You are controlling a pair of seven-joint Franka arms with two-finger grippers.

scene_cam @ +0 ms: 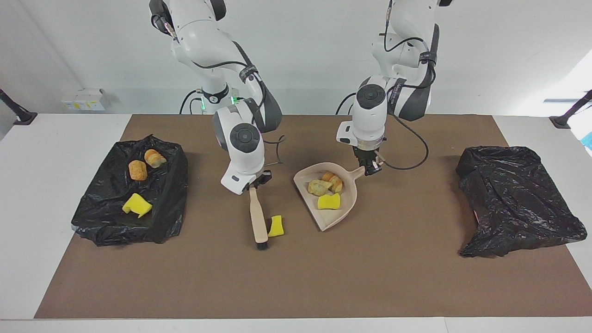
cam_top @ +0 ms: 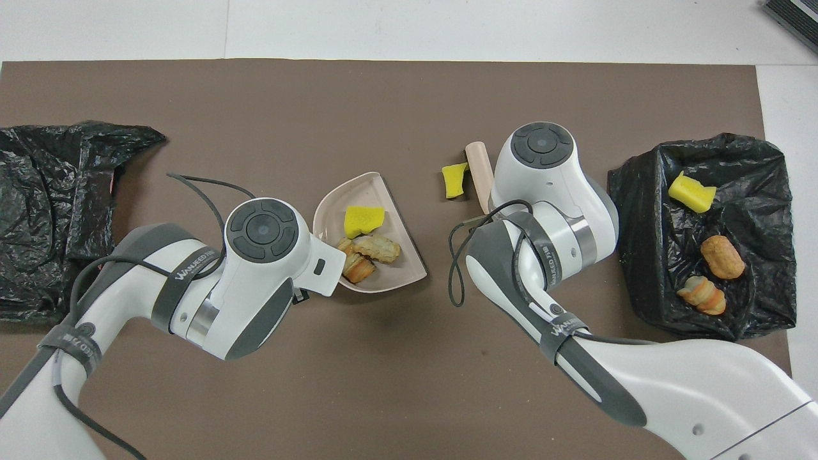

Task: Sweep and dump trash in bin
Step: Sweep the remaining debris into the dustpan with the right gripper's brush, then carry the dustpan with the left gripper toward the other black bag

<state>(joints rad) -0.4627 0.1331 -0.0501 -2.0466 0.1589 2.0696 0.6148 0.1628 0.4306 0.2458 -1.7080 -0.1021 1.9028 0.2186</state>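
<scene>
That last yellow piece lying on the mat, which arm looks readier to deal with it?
The right one, probably. The right gripper holds the brush, whose bristle end sits right beside the loose yellow chunk. The left gripper holds the dustpan by its handle.

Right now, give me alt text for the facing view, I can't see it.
The right claw holds a brush against a yellow chunk on the brown mat; the left claw holds a dustpan carrying three chunks. A black bin holds three more.
</scene>
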